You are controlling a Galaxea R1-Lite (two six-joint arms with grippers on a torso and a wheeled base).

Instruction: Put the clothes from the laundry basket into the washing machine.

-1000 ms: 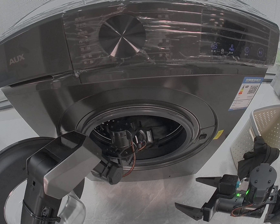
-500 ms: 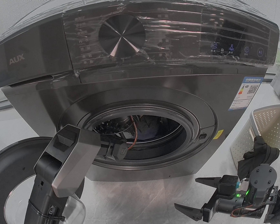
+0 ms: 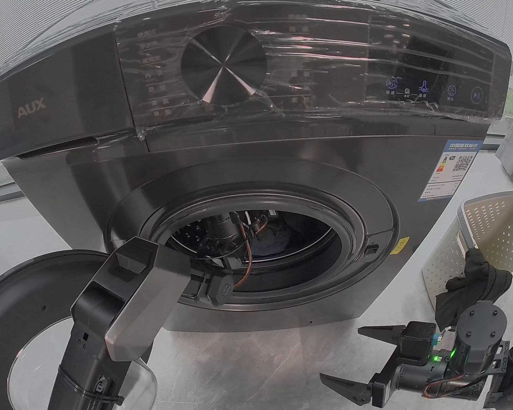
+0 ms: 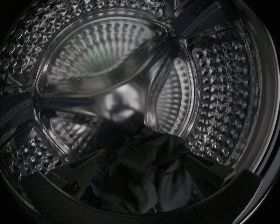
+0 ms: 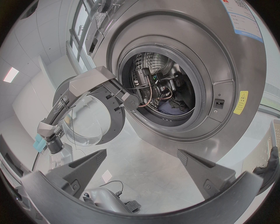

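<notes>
- Clothes [image 4: 145, 180] lie in a dark heap on the bottom of the drum [image 4: 224, 87], close behind its front lip. In the right wrist view a bluish piece shows under the dark ones.
- One more dark garment [image 3: 476, 283] hangs over the near rim of the white laundry basket [image 3: 507, 222]. The basket stands on the floor [image 3: 254, 381] by the right front corner of the washing machine [image 3: 252, 155].
- My left gripper [image 4: 143, 152] is inside the drum, pointing at its back wall. My fingers there are released and spread wide, one on each side of the heap, and the top of the cloth rises between them. I cannot tell whether either finger touches the fabric.
- My left arm [image 3: 134, 296] crosses the lower left edge of the round port and goes in through it.
- My right gripper [image 3: 342, 352] hovers over the floor in front of the machine, below the right side of the port and just beside the basket. Its fingers are released, wide apart, with nothing between them.
- The door [image 3: 16, 307] is swung open at the machine's left side, its clear bowl behind my left arm.
</notes>
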